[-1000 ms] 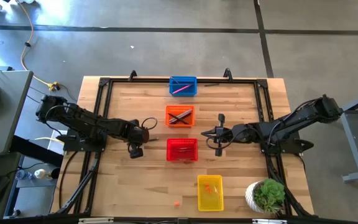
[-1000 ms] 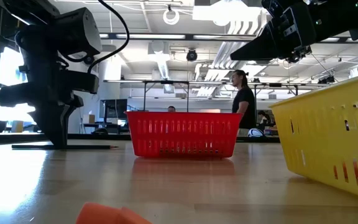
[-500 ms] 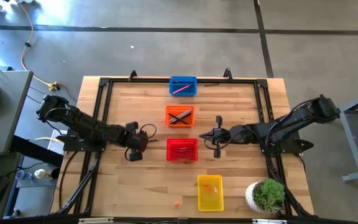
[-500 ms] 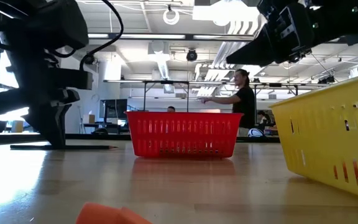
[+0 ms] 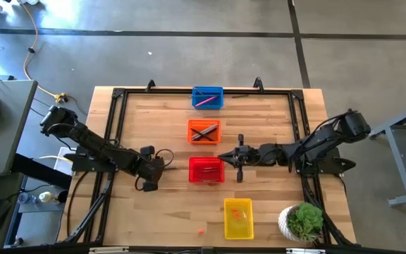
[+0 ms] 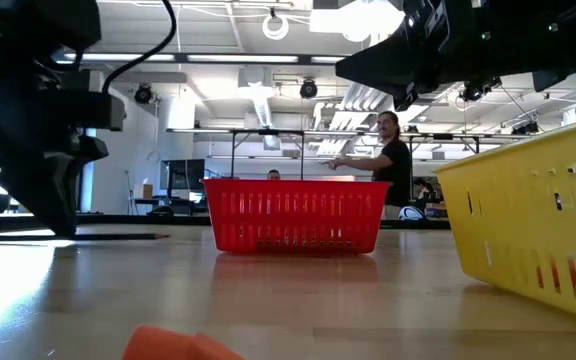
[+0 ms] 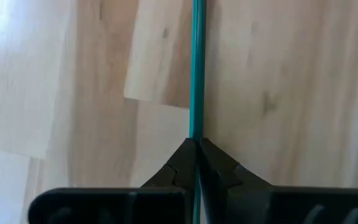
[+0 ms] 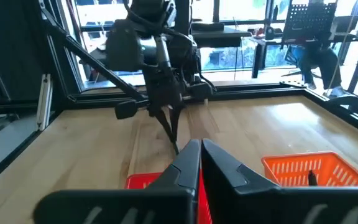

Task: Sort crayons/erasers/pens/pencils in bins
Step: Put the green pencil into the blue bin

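The thin teal pencil (image 7: 197, 68) lies flat on the wooden tabletop (image 5: 154, 204), toward its left edge, pinched near its middle between the closed fingers of the left gripper (image 7: 197, 144); its long axis runs straight out from the fingertips, in line with them. From there the red plastic mesh basket (image 5: 206, 169) sits nearby toward the tabletop's middle. The right gripper (image 5: 222, 158), fingers shut with nothing visibly in them, hovers at that basket's far rim, so the left arm is plainly the nearer to the pencil
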Available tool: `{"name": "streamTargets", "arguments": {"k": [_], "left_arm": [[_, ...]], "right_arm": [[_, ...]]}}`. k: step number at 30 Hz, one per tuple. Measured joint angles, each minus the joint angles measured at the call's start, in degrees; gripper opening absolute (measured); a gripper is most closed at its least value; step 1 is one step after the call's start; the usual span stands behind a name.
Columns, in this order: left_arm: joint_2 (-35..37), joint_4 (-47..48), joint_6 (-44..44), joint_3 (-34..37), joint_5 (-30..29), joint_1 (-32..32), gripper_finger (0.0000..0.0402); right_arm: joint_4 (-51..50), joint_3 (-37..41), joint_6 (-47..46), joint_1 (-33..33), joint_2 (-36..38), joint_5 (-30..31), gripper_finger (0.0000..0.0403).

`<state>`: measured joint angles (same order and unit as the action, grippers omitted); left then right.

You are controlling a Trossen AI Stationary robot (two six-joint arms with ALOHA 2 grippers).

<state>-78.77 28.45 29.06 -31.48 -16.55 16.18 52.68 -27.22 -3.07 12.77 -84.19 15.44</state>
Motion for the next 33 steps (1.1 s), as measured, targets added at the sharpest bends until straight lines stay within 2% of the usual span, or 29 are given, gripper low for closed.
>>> {"name": "streamTargets", "arguments": {"k": [6,13,18,22,26,29,33], "left_arm": [[1.2,-1.8,3.0,0.0,-4.3,4.7,0.0002],[1.3,-4.8,4.6,-0.1,-9.2,9.4,0.0002],[1.4,-3.7,5.9,0.5,-10.0,10.4,0.0001],[2.0,-2.8,2.5,0.6,-10.8,7.9,0.0001],[3.4,-3.0,-5.4,0.6,-9.7,3.1,0.0001],[5.2,-3.7,-11.9,0.6,-6.8,-1.9,0.0],[6.9,-7.2,-22.0,0.6,2.9,-9.0,0.0]], "right_arm": [[0.3,-1.3,-1.1,1.0,-2.3,2.7,0.005],[-2.7,-9.1,-1.0,2.6,-8.3,3.0,0.0127],[-8.3,-15.1,-1.2,3.0,-13.1,3.0,0.0176],[-14.8,-19.4,0.1,3.1,-14.7,3.0,0.0201],[-23.8,-22.6,2.0,3.2,-14.5,3.1,0.02],[-28.2,-23.4,4.0,3.4,-14.4,3.6,0.0175],[-31.8,-23.4,5.0,3.5,-14.4,3.6,0.0117]]}}
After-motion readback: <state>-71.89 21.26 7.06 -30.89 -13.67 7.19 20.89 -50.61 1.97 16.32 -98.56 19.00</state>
